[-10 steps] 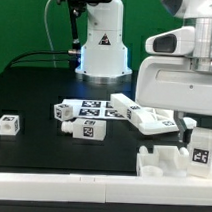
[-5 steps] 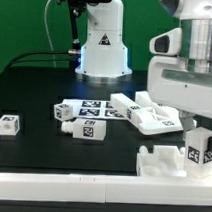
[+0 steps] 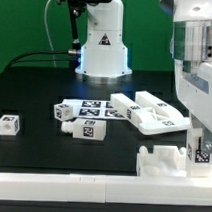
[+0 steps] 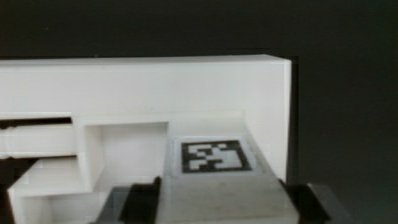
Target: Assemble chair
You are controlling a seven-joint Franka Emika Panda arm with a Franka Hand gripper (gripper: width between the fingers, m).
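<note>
My gripper (image 3: 202, 148) is at the exterior view's right, shut on a small white chair block (image 3: 202, 151) with a square tag. It holds the block at the right end of a chunky white chair part (image 3: 162, 160) near the front rail. In the wrist view the dark fingers (image 4: 135, 205) flank the tagged block (image 4: 217, 160), which is right against the big white part (image 4: 160, 90) with its stepped recess. A white slab with bars (image 3: 154, 111) lies behind it.
The marker board (image 3: 94, 107) lies mid-table. Small tagged blocks sit at the left (image 3: 8, 123), beside the board (image 3: 64, 111) and in front of it (image 3: 88, 131). The robot base (image 3: 102, 44) stands at the back. A long white rail (image 3: 60, 187) runs along the front.
The arm has stayed in place and turned its wrist with the tagged block in its grip, keeping the block at the right end of the front white part.
</note>
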